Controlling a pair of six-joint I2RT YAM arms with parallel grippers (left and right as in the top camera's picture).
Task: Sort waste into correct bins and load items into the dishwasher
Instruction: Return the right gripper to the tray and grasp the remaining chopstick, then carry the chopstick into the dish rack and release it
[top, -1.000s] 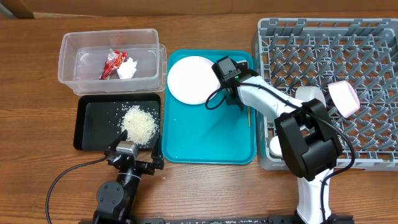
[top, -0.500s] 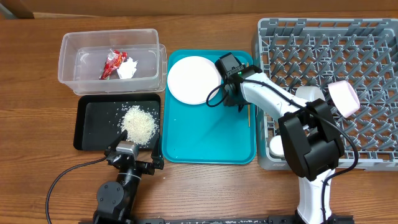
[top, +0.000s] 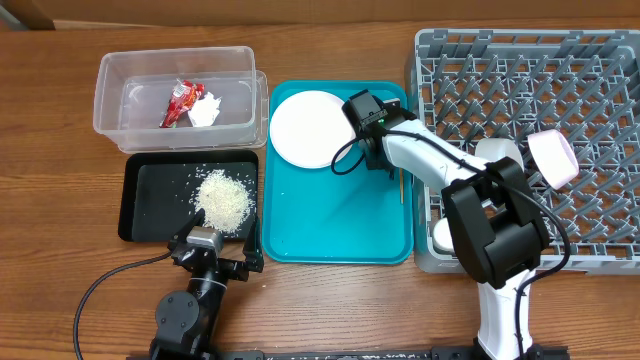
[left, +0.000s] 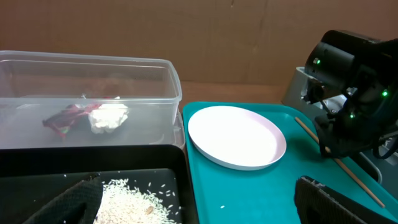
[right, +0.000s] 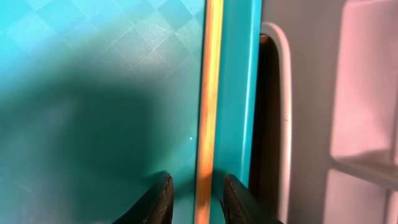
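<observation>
Done: wrapper (top: 183, 100) and tissue (top: 207, 110) in clear tub (top: 110, 75), rice (top: 225, 198) on black tray (top: 150, 190), bowl (top: 553, 157) in rack (top: 600, 60). Left: plate (top: 305, 128), chopstick (right: 208, 93) on teal tray (top: 330, 220). Right gripper (right: 198, 190) narrow astride chopstick, unclamped; left gripper (left: 205, 199) wide, empty.

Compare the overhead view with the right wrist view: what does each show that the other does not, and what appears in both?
Only the overhead view shows the clear plastic rectangular tub holding the crumpled red snack wrapper and small white tissue, the shallow black tray with its heap of white rice, the round white plate and the grey plastic dish rack. Only the right wrist view shows the right gripper open astride the thin wooden chopstick. Both show that chopstick lying beside the teal plastic tray's wall.
</observation>
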